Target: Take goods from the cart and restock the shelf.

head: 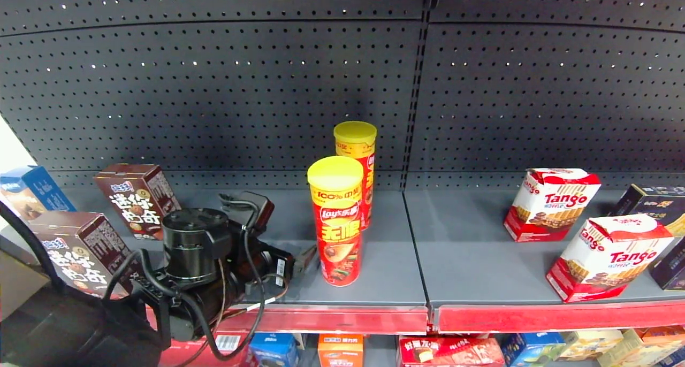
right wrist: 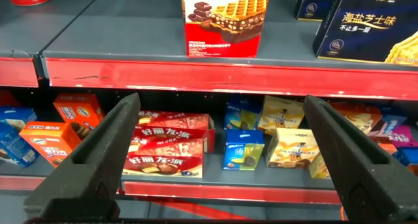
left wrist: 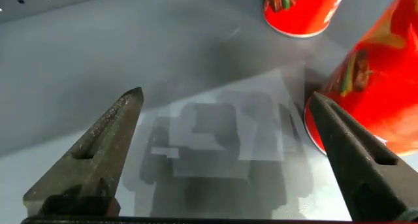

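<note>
Left arm: it is laid low over the grey metal shelf (head: pixel 471 265); the left gripper (left wrist: pixel 225 96) is spread wide and nothing is held.
Right arm: the right gripper (right wrist: pixel 222 101) is held before the shelf's red front edge, jaws wide apart, nothing gripped.
Red cylindrical cans with yellow lids (head: pixel 337 222): two are stood upright mid-shelf, the front one just beside the left gripper.
Brown cardboard boxes (head: pixel 136 198): two are counted.
White-and-red wafer boxes (head: pixel 551 204): two are counted.
</note>
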Controlling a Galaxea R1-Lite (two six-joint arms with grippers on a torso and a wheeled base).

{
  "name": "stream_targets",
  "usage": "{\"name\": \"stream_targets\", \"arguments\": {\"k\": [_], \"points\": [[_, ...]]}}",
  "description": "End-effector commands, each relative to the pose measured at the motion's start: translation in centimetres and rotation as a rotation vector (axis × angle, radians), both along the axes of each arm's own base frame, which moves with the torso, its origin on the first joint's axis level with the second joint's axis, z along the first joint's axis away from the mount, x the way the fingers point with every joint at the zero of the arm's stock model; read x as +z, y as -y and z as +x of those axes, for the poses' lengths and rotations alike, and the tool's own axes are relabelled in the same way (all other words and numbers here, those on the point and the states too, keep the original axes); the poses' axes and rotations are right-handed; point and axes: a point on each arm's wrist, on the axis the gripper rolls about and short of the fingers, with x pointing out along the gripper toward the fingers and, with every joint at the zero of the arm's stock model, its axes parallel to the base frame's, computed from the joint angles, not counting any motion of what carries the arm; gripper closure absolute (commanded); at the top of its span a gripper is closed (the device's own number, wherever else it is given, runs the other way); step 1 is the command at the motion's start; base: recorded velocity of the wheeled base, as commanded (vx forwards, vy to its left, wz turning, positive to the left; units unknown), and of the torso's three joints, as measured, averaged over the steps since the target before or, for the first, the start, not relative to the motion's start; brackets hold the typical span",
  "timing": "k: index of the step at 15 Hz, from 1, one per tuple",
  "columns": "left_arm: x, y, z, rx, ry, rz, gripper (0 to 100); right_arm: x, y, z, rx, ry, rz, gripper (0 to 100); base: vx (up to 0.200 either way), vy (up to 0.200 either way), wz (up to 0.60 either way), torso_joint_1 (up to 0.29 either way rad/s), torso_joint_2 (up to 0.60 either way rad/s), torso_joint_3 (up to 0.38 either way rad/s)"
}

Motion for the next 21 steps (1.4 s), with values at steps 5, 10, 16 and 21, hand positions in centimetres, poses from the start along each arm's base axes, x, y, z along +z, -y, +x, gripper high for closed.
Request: {"name": "stream_targets", "arguments": {"k": [5,10,16,21], "points": [[-0.1,1.2,0.3,-0.021,-0.002,-0.02,0,0.0,0.0,0.0,0.001,-0.002,-0.001,0,0.0,0.0,0.0,0.0,0.0,0.0],[-0.3,1.5,0.5,-0.022,-0.007,-0.024,0,0.0,0.0,0.0,0.001,-0.002,-0.001,0,0.0,0.0,0.0,0.0,0.0,0.0],[-0.2,2.0,0.9,-0.024,0.003,-0.03,0,0.0,0.0,0.0,0.001,-0.002,-0.002,0,0.0,0.0,0.0,0.0,0.0,0.0],[-0.2,2.3,0.9,-0.032,0.004,-0.032,0,0.0,0.0,0.0,0.002,-0.002,-0.002,0,0.0,0.0,0.0,0.0,0.0,0.0]]}}
